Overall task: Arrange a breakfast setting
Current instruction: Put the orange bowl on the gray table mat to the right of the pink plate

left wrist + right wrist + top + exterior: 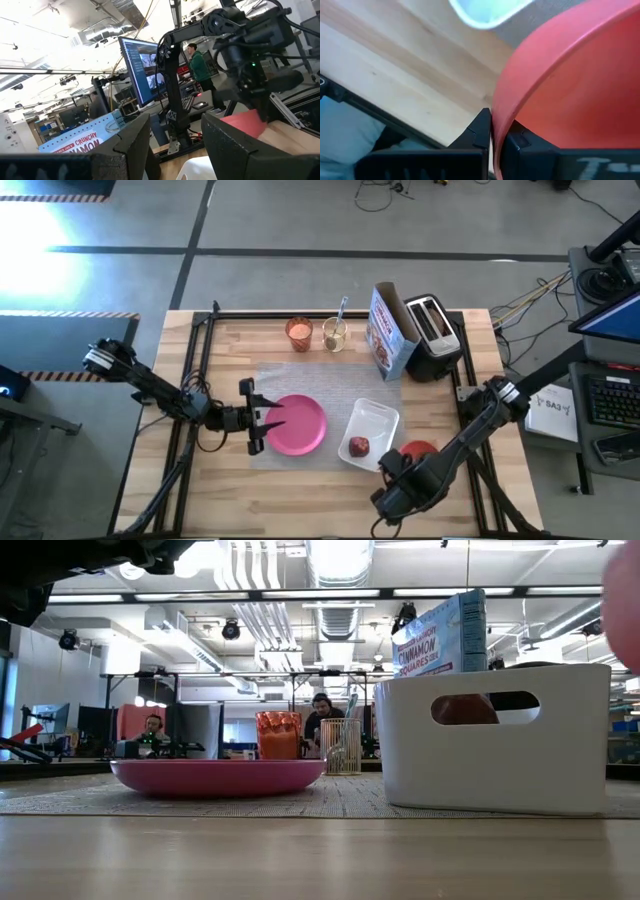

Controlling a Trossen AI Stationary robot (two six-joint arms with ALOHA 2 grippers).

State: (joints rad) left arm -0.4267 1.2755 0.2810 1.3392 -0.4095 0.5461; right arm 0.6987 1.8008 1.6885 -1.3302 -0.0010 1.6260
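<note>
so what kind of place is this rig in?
Likely a robotics lab or open workshop: exposed ceiling ducts, a monitor on a stand beyond the wooden table, and people at desks behind the pink plate.

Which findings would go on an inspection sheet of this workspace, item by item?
Surface: wooden table, grey mat in the middle.
Job's things: pink plate on the mat; apple in a white bin; orange cup at the far edge; red bowl at the near right.
Clutter: cereal box, toaster, mesh holder.
Grippers: left gripper high above the plate's left rim, fingers open; right gripper shut on the bowl's rim.
Cables: loose cables on the floor, right of the table.
Surroundings: people at desks behind, in the low view.
</note>
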